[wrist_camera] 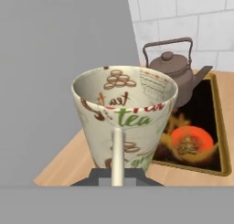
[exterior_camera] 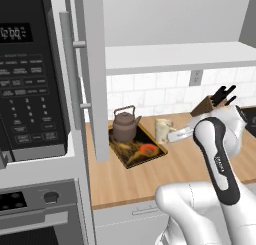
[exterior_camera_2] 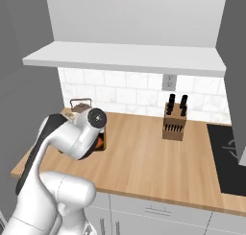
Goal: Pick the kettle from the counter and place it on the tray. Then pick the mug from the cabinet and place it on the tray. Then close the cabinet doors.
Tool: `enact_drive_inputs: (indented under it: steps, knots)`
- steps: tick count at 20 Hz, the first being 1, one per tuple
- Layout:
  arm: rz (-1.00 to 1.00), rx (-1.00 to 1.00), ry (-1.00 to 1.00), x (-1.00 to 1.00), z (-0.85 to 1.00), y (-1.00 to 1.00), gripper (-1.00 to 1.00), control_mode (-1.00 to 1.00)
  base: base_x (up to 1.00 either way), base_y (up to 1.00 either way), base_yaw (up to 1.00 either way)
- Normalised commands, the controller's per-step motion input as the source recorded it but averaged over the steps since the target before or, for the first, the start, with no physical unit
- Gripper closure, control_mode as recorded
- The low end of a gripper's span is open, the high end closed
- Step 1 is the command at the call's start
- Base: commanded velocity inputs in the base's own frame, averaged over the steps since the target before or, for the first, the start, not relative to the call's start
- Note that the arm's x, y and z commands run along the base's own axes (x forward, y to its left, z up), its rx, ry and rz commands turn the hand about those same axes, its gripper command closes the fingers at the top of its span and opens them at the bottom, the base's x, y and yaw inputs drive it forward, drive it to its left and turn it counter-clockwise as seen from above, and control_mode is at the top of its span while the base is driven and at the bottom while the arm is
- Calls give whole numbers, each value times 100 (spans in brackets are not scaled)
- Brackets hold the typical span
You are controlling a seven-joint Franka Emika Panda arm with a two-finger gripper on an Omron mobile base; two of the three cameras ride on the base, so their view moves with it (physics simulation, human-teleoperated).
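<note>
The mug point(wrist_camera: 125, 115) sits right at the gripper point(wrist_camera: 118, 173), its cream wall with printed "tea" lettering rising directly above the dark fingertips, mouth tipped toward the camera. The gripper is pressed together on the mug, pinching its handle, which shows edge-on as a pale vertical strip at the grip. In the left base view the mug point(exterior_camera: 163, 129) hangs just beside the right edge of the tray point(exterior_camera: 131, 156), over the worktop point(exterior_camera: 150, 179). The kettle point(exterior_camera: 125, 124) stands on the far end of the tray, touching it, with the orange-red spot bare in front of it. An open cabinet door point(exterior_camera: 95, 74) cuts off the tray's left corner. From the right base view the arm hides most of the tray and the kettle point(exterior_camera_2: 80, 104).
</note>
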Motion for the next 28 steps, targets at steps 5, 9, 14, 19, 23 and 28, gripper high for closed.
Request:
enact_drive_inputs:
  steps: [5,9,14,19,23,28]
  knots:
    - [0,0,-2,53,-46,22,100,-100,0,0,0]
    - [14,-3,0,34,-47,13,100,-100,0,0,0]
    - [14,-2,-1,37,-37,4,100,-100,0,0,0]
    - [13,-1,-1,34,-28,1,100,-100,0,0,0]
    - [10,-2,0,34,-37,2,100,-100,0,0,0]
    - [10,-4,-2,27,-19,0,100,-100,0,0,0]
